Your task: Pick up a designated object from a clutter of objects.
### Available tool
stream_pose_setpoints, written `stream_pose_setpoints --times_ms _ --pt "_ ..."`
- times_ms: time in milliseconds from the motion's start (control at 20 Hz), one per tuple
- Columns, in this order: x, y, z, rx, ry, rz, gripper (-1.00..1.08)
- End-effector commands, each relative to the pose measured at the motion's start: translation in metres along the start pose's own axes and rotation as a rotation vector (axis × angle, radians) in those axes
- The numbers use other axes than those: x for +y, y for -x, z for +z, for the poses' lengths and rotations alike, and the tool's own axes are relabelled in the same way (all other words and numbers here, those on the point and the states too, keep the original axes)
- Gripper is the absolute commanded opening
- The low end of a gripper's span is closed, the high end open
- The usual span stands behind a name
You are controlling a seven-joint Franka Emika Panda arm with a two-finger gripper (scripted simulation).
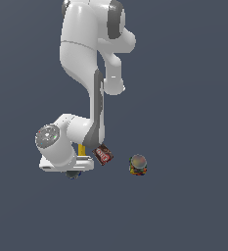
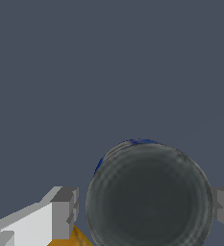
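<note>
Straddling the small can (image 2: 149, 197), the claw (image 2: 144, 206) hangs low over the worktop (image 2: 108, 62) with its jaws spread wide, one finger (image 2: 63, 214) on each side of the round body and a thin gap showing between each pad and the can's wall, so nothing is gripped yet. The can sits directly beneath the claw and between its fingers, upright, its dark grey top facing the wrist camera and a sliver of blue side showing at the far rim; its axis runs straight up toward the palm, so the jaws need only close across its width. In the exterior view the can is almost wholly hidden under the hand (image 1: 66, 164), only a dark edge showing below it. The yellow banana (image 1: 81, 149) lies just behind the claw, close to one finger; the brown-red packet (image 1: 103, 155) is just beside it, and the multicoloured jar (image 1: 138, 165) stands well apart. The closing looks unobstructed, though the banana's nearness to that finger deserves care.
</note>
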State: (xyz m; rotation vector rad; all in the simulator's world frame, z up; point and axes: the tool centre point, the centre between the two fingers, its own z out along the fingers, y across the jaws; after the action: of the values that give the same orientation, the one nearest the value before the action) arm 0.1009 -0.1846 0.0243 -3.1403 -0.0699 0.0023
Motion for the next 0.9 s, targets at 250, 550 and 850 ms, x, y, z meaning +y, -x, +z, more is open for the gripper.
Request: stream_pose_setpoints --times_ms 250,550,850 --pt "0.0006 -0.0015 0.0105 0.002 0.0 -0.001 -1.0" --pt "0.0006 -0.0015 0.0105 0.002 0.0 -0.001 -1.0" --pt "0.0005 -0.001 0.0097 0.001 0.001 0.0 -1.0"
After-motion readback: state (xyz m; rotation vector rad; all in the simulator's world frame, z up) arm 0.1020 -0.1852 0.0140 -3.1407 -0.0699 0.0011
